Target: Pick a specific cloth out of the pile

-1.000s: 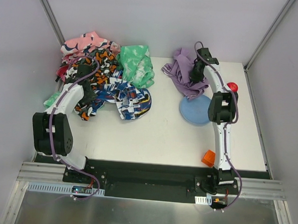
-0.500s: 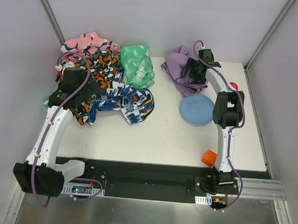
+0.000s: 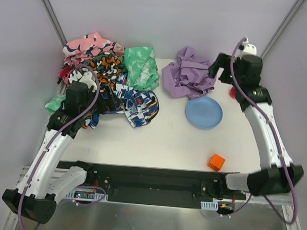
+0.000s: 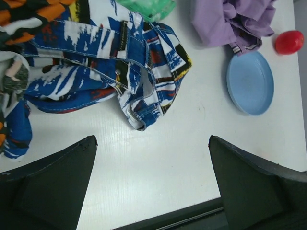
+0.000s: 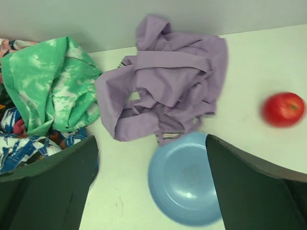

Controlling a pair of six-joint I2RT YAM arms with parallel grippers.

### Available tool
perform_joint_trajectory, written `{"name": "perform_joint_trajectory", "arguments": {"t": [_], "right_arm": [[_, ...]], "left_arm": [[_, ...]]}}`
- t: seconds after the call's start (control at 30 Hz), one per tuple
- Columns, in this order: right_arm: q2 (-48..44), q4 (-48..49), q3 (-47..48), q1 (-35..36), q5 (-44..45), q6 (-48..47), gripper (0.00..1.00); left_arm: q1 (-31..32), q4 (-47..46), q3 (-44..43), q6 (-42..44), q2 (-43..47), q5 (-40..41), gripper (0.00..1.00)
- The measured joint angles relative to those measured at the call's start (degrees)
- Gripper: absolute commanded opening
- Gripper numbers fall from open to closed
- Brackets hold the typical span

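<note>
The lavender cloth (image 3: 189,78) (image 5: 172,91) (image 4: 225,21) lies crumpled on the table at the back, apart from the pile, its near edge touching the blue plate. The pile (image 3: 109,76) of patterned cloths fills the back left; its blue-white piece (image 4: 96,62) and mint-green piece (image 5: 48,86) show in the wrist views. My right gripper (image 3: 219,67) (image 5: 151,139) hangs open above and to the right of the lavender cloth, holding nothing. My left gripper (image 3: 104,99) (image 4: 151,139) is open over the pile's near edge, with bare table between its fingers.
A blue plate (image 3: 203,112) (image 5: 184,179) (image 4: 250,82) sits just in front of the lavender cloth. A red ball (image 5: 284,109) (image 4: 289,41) lies right of it. An orange cube (image 3: 216,161) rests near the front right edge. Grey walls close the back and sides.
Both grippers went from shut to open and both arms rose, the right one also moving off to the right. The right let go of the lavender cloth, which now lies behind the plate. The left released the pile's cloth.
</note>
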State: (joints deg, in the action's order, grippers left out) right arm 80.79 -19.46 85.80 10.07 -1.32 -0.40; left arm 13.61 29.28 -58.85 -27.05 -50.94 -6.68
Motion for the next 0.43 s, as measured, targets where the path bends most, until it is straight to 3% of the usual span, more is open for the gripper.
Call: {"name": "perform_joint_trajectory", "arguments": {"t": [0.23,0.43], "right_arm": [[-29.7,4.1,-29.5,0.0,13.4,0.9,0.96],[-42.5,2.5,-43.5,0.0,20.8,2.8,0.96]], "left_arm": [[0.3,-2.1,6.1,0.0,2.6,-3.9,0.99],[0.3,-2.9,7.7,-0.6,3.7,-4.0,0.99]]}}
